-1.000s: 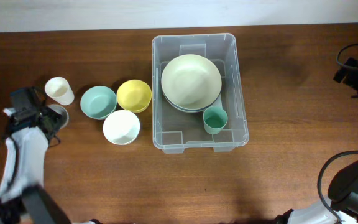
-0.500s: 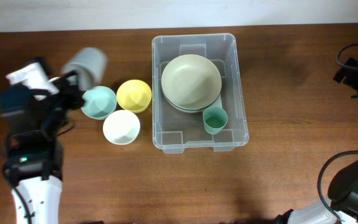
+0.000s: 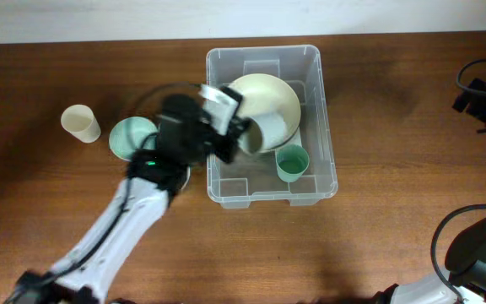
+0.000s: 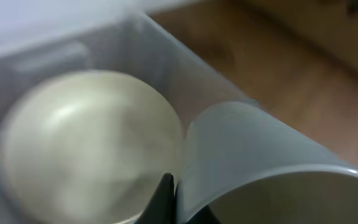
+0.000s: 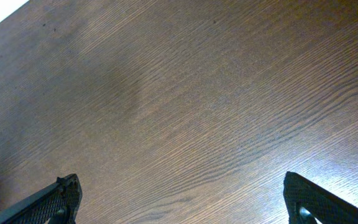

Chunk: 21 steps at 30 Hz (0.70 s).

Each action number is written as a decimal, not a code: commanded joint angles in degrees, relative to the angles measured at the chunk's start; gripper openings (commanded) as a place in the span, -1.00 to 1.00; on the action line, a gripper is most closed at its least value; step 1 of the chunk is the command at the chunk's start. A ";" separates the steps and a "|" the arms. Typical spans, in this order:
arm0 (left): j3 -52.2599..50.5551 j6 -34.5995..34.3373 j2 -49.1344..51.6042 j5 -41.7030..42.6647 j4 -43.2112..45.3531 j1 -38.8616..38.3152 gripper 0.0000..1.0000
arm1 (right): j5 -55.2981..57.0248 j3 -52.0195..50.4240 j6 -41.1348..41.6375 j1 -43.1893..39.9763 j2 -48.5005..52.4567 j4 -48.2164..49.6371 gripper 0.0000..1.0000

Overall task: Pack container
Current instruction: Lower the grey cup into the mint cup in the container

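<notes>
The container sits mid-table. Inside it, a pale dish fills the far half and a green cup stands upright at the near right. The left gripper reaches over the container's left wall and is clamped on the rim of a grey cup. The cup is tipped on its side above the dish's near edge. In the left wrist view two dark fingers pinch the cup's rim, with the dish just beside it and the container's wall behind.

The step in hand looks like setting this cup down inside. The bare floor at the container's near left, beside the green cup, seems the best spot. To do it well, the wrist should turn the cup upright before lowering, stay clear of the left wall and the green cup, and let go only once the base rests flat.

Left of the container, a teal bowl and a cream cup wait on the table. The right gripper hangs well to the container's right, fingers spread wide and holding nothing.
</notes>
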 commanded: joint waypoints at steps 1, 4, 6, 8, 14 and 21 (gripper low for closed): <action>1.84 8.55 3.87 -7.52 0.00 -6.34 -0.99 | 0.50 0.87 0.22 -0.11 -1.38 0.13 0.98; 1.92 11.69 4.72 -13.92 -0.17 -10.21 -0.99 | 0.50 0.87 0.22 -0.11 -1.38 0.11 0.97; 1.92 13.44 4.81 -19.10 -0.22 -12.76 -0.99 | 0.50 0.87 0.22 -0.11 -1.38 0.13 0.98; 1.92 15.37 4.81 -23.71 -0.20 -14.82 -0.99 | 0.50 0.87 0.22 -0.11 -1.38 0.11 0.98; 1.92 17.27 5.18 -28.20 -0.31 -17.38 -0.99 | 0.50 0.87 0.22 -0.11 -1.38 0.11 0.98; 1.92 17.25 8.63 -28.15 0.22 -17.46 -0.99 | 0.50 0.87 0.22 -0.11 -1.38 0.11 0.98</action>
